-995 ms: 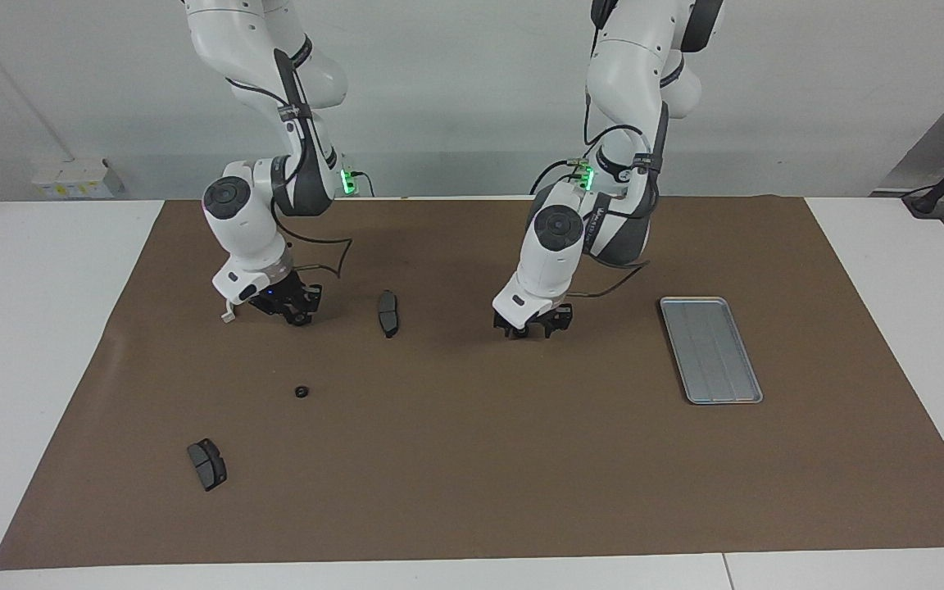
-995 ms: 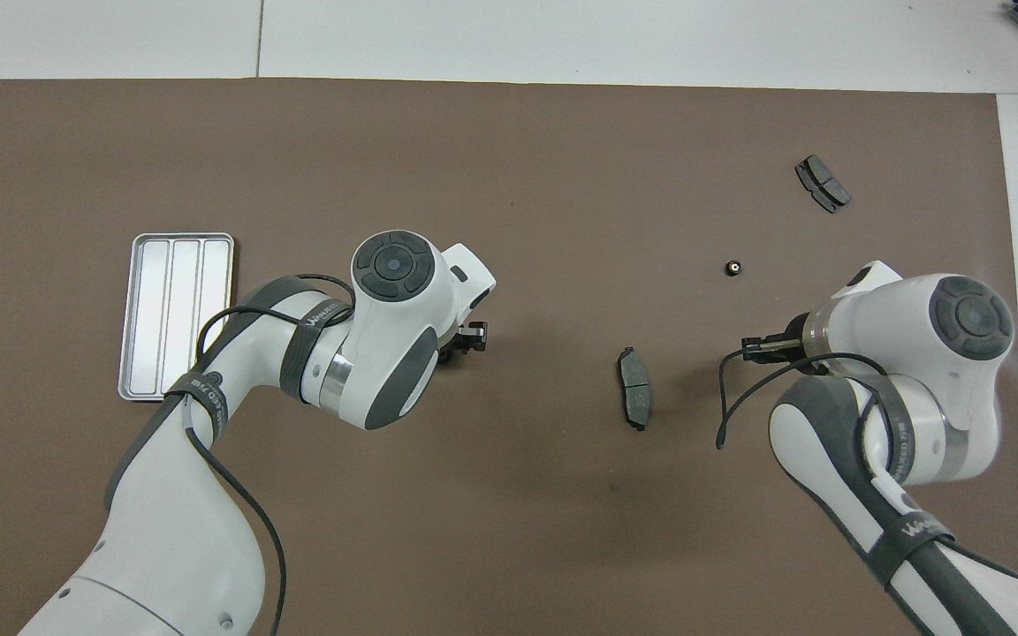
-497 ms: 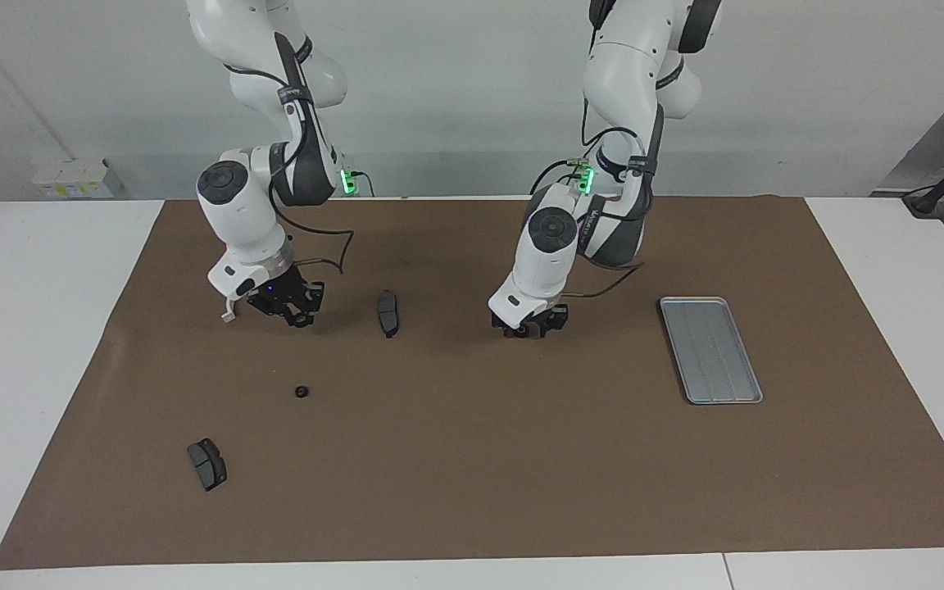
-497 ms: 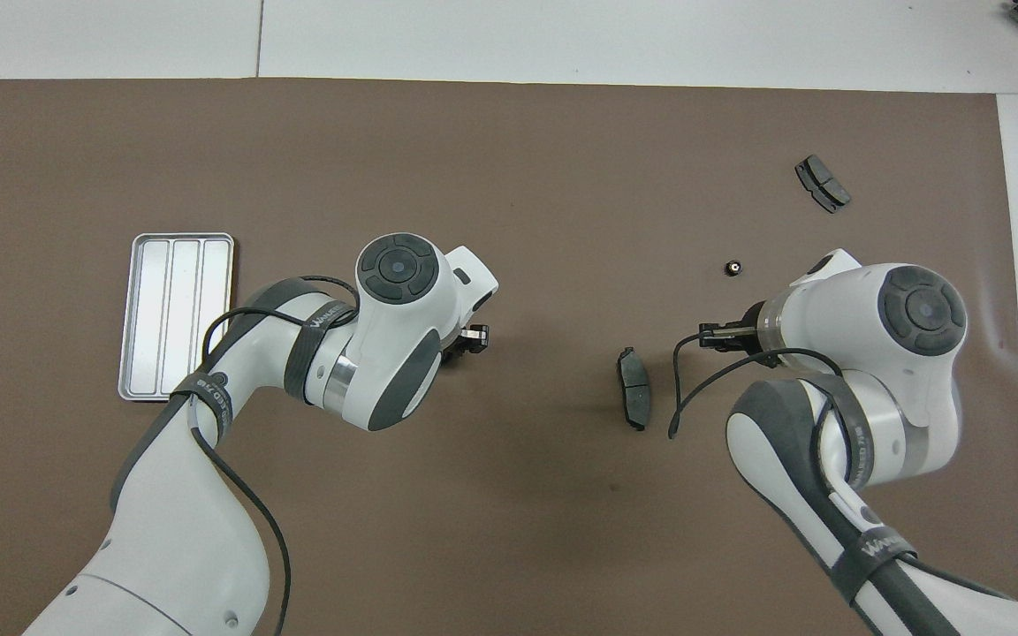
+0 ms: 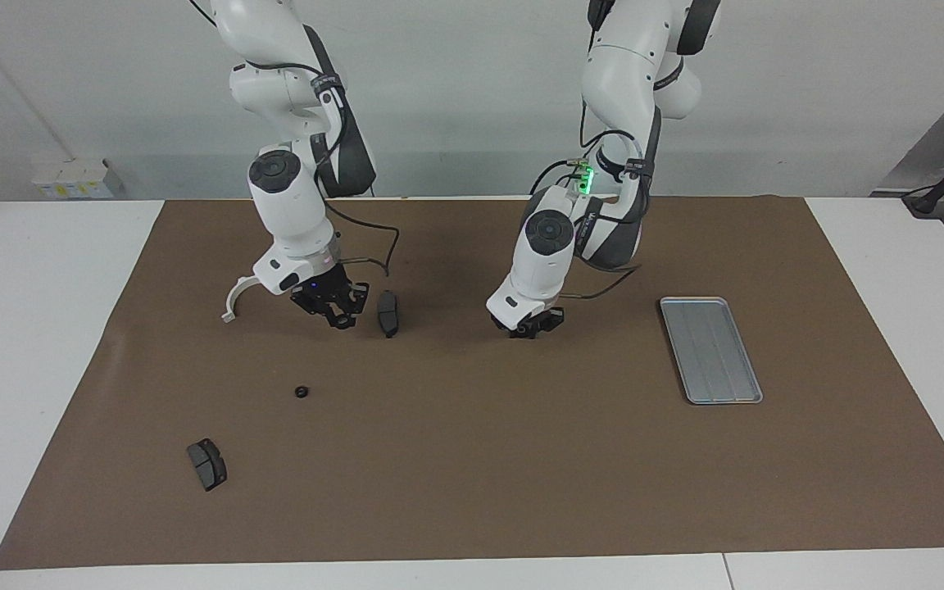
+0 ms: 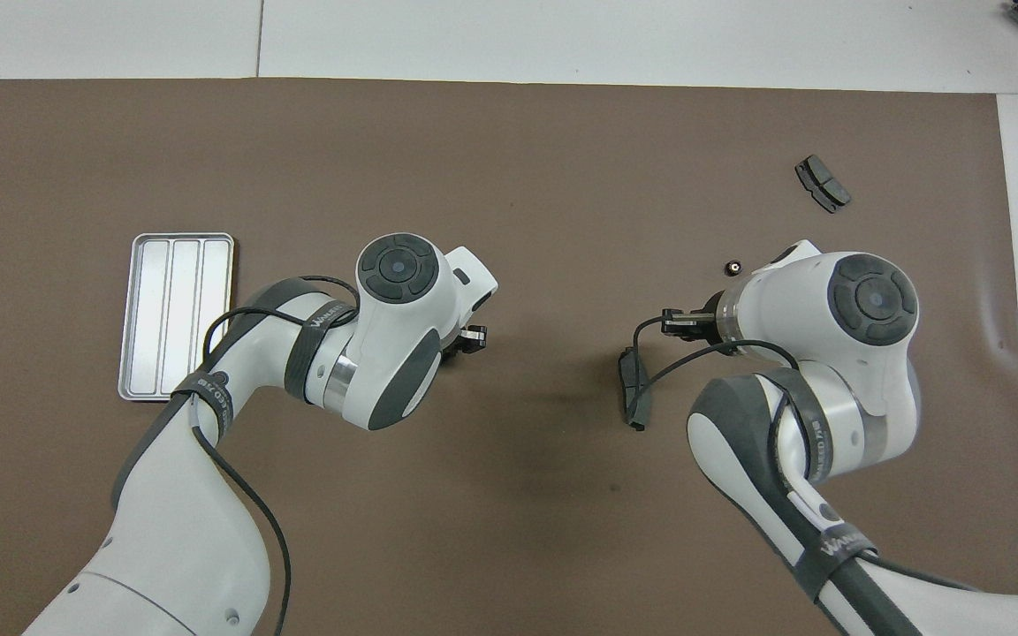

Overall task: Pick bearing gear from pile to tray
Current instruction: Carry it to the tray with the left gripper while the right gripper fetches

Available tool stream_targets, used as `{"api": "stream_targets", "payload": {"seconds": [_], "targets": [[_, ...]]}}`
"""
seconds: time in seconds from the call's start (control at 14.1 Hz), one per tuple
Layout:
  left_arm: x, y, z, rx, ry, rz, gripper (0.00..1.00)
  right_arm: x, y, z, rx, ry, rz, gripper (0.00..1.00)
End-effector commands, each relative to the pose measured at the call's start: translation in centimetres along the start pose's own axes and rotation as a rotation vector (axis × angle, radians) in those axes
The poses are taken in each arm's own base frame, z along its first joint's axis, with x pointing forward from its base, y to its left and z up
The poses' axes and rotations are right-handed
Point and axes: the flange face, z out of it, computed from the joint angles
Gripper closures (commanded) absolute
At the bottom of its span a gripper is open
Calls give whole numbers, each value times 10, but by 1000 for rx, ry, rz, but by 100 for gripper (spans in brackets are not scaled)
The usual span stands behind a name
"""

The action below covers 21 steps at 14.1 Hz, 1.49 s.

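Note:
The pile lies scattered on the brown mat: a white curved bracket (image 5: 236,297), a dark grey brake pad (image 5: 388,312) mid-mat, a tiny black ring (image 5: 301,392) and a second brake pad (image 5: 206,464) farther from the robots. My right gripper (image 5: 336,318) seems to hold something hidden between its fingers, above the mat, between the bracket and the mid-mat pad (image 6: 633,389). My left gripper (image 5: 531,326) is closing, low at the mat between that pad and the silver tray (image 5: 710,350). The tray holds nothing.
The brown mat (image 5: 472,475) covers most of the white table. In the overhead view the ring (image 6: 731,266), the second pad (image 6: 822,183) and the tray (image 6: 175,314) show; the right arm hides the bracket there.
My right arm has swung toward the table's middle, bringing its gripper next to the mid-mat brake pad and uncovering more of the white bracket in the facing view. My left gripper has turned slightly in place.

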Motion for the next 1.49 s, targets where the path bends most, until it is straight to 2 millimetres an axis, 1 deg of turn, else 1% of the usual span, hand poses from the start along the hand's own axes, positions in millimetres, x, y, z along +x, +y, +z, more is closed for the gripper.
{"api": "stream_targets", "payload": {"seconds": [0.0, 0.07, 0.14, 0.28, 0.36, 0.43, 0.5, 0.57, 0.64, 0.71, 0.78, 0.85, 0.92, 0.99, 1.07, 1.14, 1.21, 1.28, 1.42], "targets": [[12, -20, -17, -9, 32, 12, 79, 9, -29, 0, 28, -13, 49, 100], [21, -38, -27, -14, 37, 1, 83, 8, -44, 2, 31, -14, 63, 100], [28, -51, -39, -17, 36, -12, 87, 8, -59, 1, 38, -9, 77, 100], [40, -67, -69, -25, 30, -24, 90, 12, -87, 2, 52, -1, 104, 100], [48, -84, -82, -26, 22, -39, 91, 14, -101, 4, 62, 7, 120, 100], [55, -108, -92, -28, 16, -31, 93, 14, -120, 8, 71, 12, 140, 100], [61, -139, -97, -30, 5, -18, 93, 15, -137, 12, 77, 12, 164, 100], [65, -174, -105, -37, 4, -1, 93, 15, -161, 21, 77, 11, 182, 100], [67, -204, -108, -40, 2, 20, 93, 12, -186, 30, 79, 7, 205, 100], [66, -230, -114, -43, 2, 39, 93, 8, -209, 42, 70, 8, 208, 100], [66, -258, -117, -44, 1, 53, 93, 6, -227, 52, 53, 26, 229, 100], [66, -277, -119, -43, 5, 65, 93, 8, -238, 57, 41, 49, 248, 100], [65, -294, -118, -39, 2, 87, 93, 6, -251, 65, 28, 64, 247, 100], [64, -315, -114, -42, -6, 103, 93, -7, -267, 79, 18, 56, 238, 100], [63, -330, -110, -45, -12, 121, 93, -13, -274, 84, 19, 57, 227, 100], [61, -343, -106, -46, -16, 133, 93, -11, -271, 83, 14, 64, 223, 100], [62, -352, -102, -46, -16, 135, 93, -14, -273, 85, 8, 64, 214, 88], [64, -355, -90, -33, -32, 142, 93, -18, -273, 88, 0, 59, 208, 65], [67, -358, -80, 39, -44, 173, 93, -17, -271, 88, -11, 51, 212, 21]]}}
